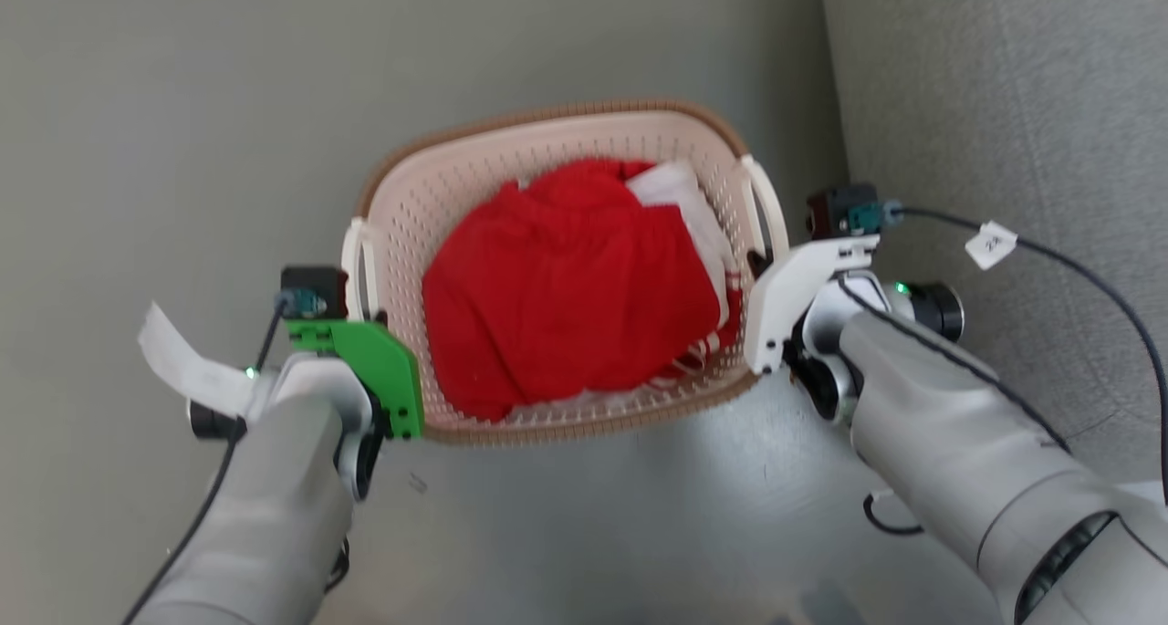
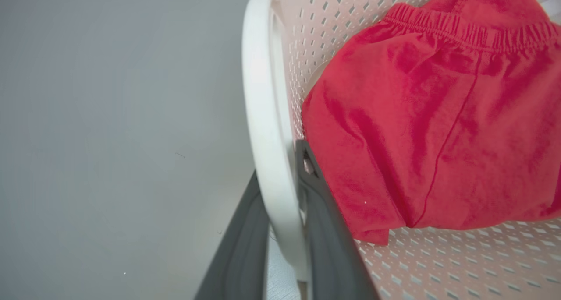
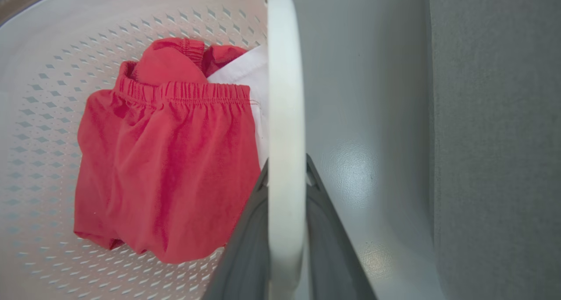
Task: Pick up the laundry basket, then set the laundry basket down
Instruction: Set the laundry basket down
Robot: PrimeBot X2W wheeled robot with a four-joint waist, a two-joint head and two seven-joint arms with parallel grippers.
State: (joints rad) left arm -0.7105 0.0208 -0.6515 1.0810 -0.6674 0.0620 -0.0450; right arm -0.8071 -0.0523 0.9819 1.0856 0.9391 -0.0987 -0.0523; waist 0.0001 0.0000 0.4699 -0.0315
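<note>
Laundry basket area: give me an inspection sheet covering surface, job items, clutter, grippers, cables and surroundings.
Surface: smooth grey floor, slightly glossy.
Job's things: laundry basket upright, holding red cloth and white cloth.
Clutter: nothing seen.
Grippers: left gripper closed around the left handle; right gripper closed around the right handle.
Cables: right-arm cable carries a white tag; left-arm cable hangs loose.
Surroundings: grey textured surface on the robot's right.

Dead ahead, the basket (image 1: 566, 123) over the floor (image 1: 182, 105), clothes (image 1: 566, 278) piled inside. Left gripper (image 2: 280, 168) straddles its left handle (image 2: 258, 94), right gripper (image 3: 285, 168) straddles the right handle (image 3: 285, 72). Fabric-covered furniture (image 1: 1004, 105) stands just right of it.
</note>
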